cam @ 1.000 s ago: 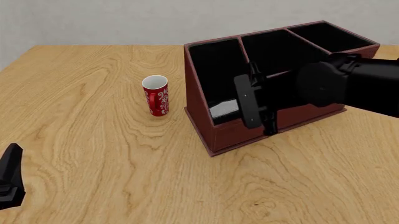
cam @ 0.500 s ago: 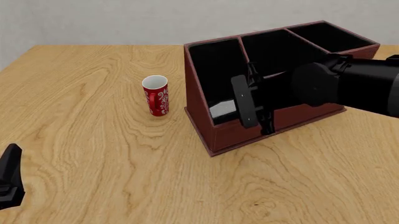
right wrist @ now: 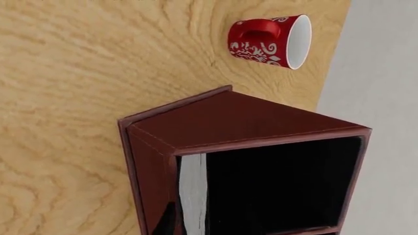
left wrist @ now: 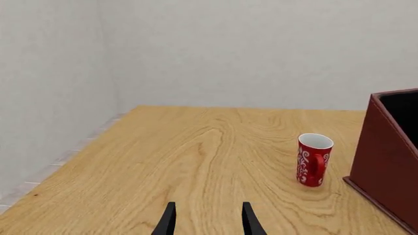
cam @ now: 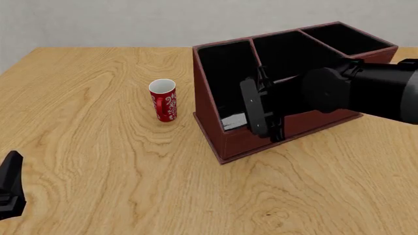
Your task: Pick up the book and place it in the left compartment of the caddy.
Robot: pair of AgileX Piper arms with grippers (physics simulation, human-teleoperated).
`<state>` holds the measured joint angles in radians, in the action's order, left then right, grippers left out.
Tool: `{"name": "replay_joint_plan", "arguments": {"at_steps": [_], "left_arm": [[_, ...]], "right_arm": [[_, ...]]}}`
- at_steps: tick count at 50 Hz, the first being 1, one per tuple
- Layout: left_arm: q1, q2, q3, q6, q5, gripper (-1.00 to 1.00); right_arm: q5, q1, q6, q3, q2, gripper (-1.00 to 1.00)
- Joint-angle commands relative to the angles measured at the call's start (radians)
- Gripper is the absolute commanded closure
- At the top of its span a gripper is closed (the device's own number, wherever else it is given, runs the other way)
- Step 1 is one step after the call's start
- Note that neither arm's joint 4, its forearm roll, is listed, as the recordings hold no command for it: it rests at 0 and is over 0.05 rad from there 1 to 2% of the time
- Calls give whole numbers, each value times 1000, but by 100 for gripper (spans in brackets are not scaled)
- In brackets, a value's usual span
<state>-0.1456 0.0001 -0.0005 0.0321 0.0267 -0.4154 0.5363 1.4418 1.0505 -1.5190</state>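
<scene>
The reddish-brown caddy (cam: 307, 125) stands at the table's right back, and its left compartment (cam: 225, 66) is long and black-lined. My right gripper (cam: 252, 117) reaches over the caddy's low front wall, open around the book (cam: 234, 122). Only the book's white page edge shows, low inside the left compartment. The right wrist view shows the book (right wrist: 193, 193) as a white strip just inside the caddy (right wrist: 242, 122) wall, against the left compartment's (right wrist: 281, 186) black lining. My left gripper (cam: 10, 188) rests at the near left edge, far from the caddy. Its fingertips (left wrist: 207, 225) stand open around nothing.
A red cup (cam: 163, 100) with white pattern stands upright on the table just left of the caddy, and shows as the cup (left wrist: 314, 159) and the cup (right wrist: 271, 35) in the wrist views. Two more black-lined caddy sections (cam: 297, 51) lie right of the left one.
My right gripper has shifted slightly left and down with the book. Less of the white page edge now shows above the caddy's front wall. The left arm has not moved.
</scene>
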Motion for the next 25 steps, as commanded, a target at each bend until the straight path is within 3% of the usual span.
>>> {"name": "replay_joint_plan", "arguments": {"at_steps": [1,25], "left_arm": [[0,0,0,1,1,-100],[16,0,0,-6,7,-100]], "right_arm": [[0,1,-3,-2,1,-100],[-69,-28,10,-18,133,-100]]}}
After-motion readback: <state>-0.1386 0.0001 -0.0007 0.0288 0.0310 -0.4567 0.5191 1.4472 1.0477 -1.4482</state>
